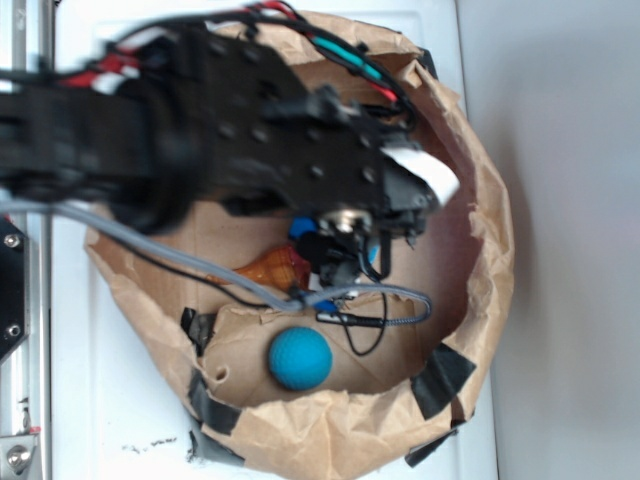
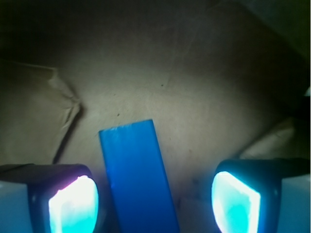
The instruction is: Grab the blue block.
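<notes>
Inside a crumpled brown paper enclosure (image 1: 470, 180), the robot's black end effector (image 2: 154, 201) hangs with fingers spread either side of the flat bright-blue rectangular block (image 2: 137, 177), apparently lined up to close on it.

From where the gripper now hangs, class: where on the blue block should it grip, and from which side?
Grip the blue block across its two long edges, coming straight down from above. It lies flat on the paper, narrow enough to fit between the open fingers already either side of it.
</notes>
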Controlling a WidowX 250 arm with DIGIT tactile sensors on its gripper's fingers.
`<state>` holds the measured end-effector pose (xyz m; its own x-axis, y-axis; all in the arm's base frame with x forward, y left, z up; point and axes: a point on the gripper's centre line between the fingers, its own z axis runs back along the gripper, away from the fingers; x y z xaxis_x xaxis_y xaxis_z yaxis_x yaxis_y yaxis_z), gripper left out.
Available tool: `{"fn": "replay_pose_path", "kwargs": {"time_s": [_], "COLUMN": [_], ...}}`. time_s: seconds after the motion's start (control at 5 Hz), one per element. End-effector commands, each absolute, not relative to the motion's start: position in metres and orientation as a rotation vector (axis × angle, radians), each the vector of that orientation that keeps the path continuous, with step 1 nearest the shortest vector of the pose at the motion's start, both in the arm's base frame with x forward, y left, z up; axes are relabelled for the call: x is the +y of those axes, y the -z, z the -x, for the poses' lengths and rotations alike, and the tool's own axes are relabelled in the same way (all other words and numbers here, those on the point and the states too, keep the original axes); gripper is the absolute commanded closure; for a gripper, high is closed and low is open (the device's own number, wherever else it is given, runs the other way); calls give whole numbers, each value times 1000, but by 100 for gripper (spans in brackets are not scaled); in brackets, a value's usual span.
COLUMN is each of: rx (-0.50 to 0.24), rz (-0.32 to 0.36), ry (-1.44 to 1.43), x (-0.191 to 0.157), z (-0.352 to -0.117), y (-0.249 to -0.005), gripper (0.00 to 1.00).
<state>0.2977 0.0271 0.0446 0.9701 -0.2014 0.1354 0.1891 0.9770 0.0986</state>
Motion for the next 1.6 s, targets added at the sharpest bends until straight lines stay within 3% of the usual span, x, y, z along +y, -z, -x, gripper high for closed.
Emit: {"fn": "replay_pose_path", "kwargs": {"time_s": [0.0,0.2,0.4,0.6,1.2,1.4], "rx": [-142,-122,-141,-171,-240,-295], "rz": [-114,-144,-147,-136,-100,-36], "ry": [226,233,216,199,196,186], "x": [19,16,17,21,24,29], "z": [-329,-334,-334,-330,-317,-304], "y": [-26,-15,-15,-21,-47,-81], "gripper": [0,0,56,100,100,100]}}
